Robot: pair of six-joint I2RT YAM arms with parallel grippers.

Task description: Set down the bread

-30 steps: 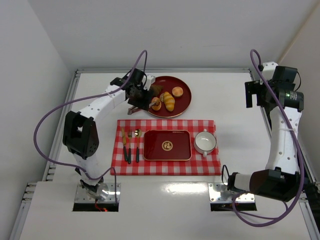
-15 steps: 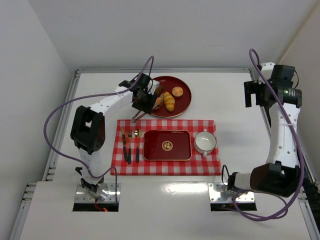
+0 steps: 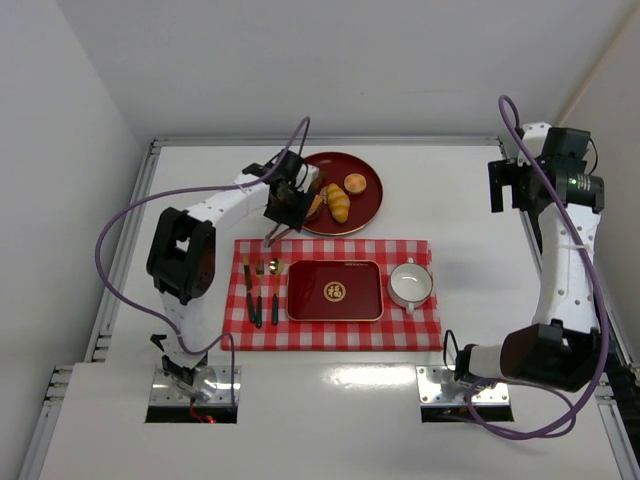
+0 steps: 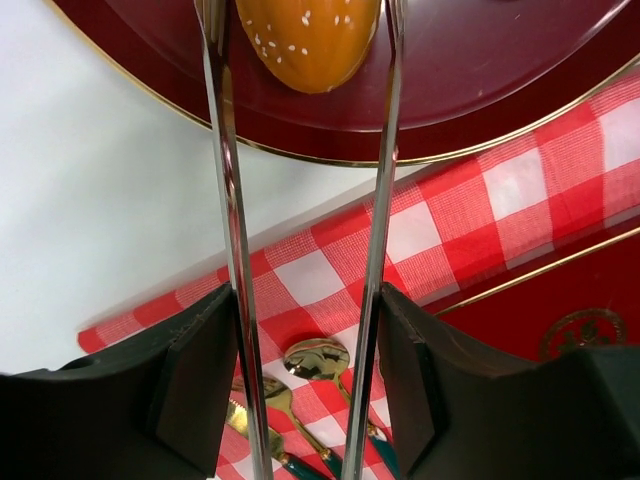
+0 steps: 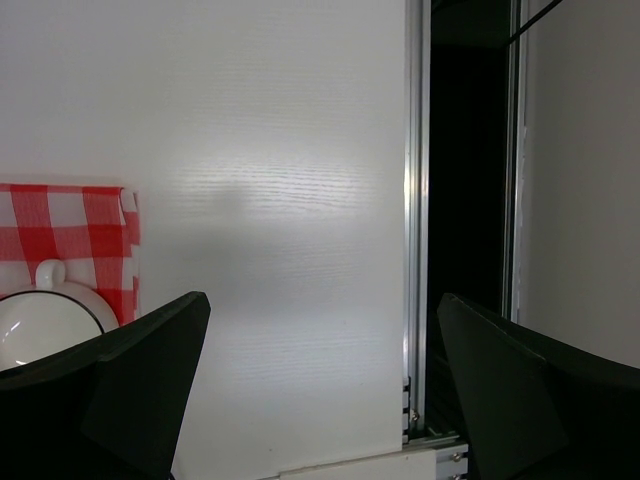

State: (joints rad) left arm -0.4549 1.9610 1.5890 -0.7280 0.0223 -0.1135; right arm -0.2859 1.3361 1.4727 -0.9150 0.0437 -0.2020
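My left gripper [image 3: 283,205] [image 4: 310,310] is shut on a pair of metal tongs [image 4: 225,200], whose hinge end sticks out toward the cloth [image 3: 269,238]. The two tong arms reach onto the round dark-red plate [image 3: 368,205] [image 4: 450,100]. The bread [image 4: 308,40], a golden-brown bun with a few seeds, sits between the tong arms over the plate's near-left part [image 3: 315,205]. The tong tips are cut off by the frame edge, so I cannot tell whether they pinch it. My right gripper [image 3: 497,185] [image 5: 320,400] is open and empty, high at the table's far right.
A yellow croissant [image 3: 338,203] and a small round bun [image 3: 355,183] lie on the same plate. A red checked cloth [image 3: 420,330] carries a rectangular red tray [image 3: 334,290], a white cup [image 3: 410,285] [image 5: 45,320] and gold cutlery [image 3: 262,285] [image 4: 318,365].
My left arm has moved down, bringing the tongs around the bun at its left part. The right arm has hardly moved.
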